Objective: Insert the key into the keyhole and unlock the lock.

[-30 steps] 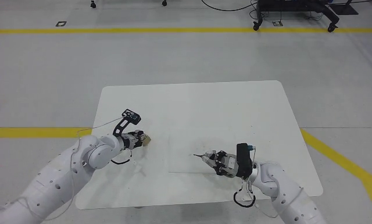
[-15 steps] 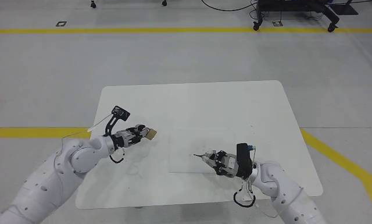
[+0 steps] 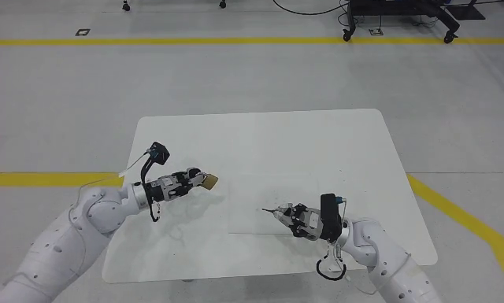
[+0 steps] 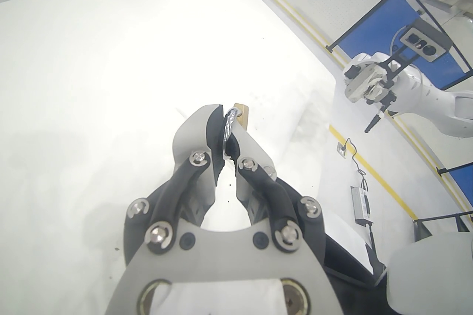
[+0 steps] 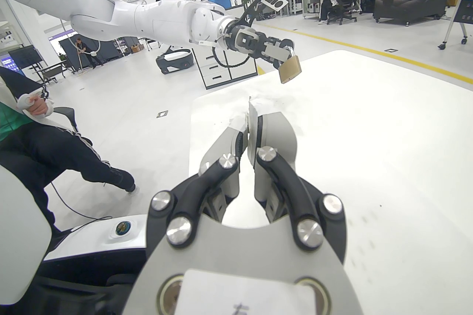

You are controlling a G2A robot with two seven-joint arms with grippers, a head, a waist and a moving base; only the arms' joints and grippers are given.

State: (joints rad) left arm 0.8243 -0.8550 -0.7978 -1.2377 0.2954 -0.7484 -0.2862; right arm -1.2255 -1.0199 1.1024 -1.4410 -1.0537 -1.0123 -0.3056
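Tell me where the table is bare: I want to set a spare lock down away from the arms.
The table is bare across its far half, beyond both grippers, as is the strip between them. Crowded: near left, where the left gripper holds the padlock; near right, where the right gripper holds the key.

The left gripper (image 4: 228, 119) pinches the silver shackle of a brass lock (image 4: 242, 114), with the white table (image 4: 111, 54) beneath the lock. Well apart from the lock, the right gripper (image 4: 380, 96) grips a thin dark key (image 4: 372, 122).
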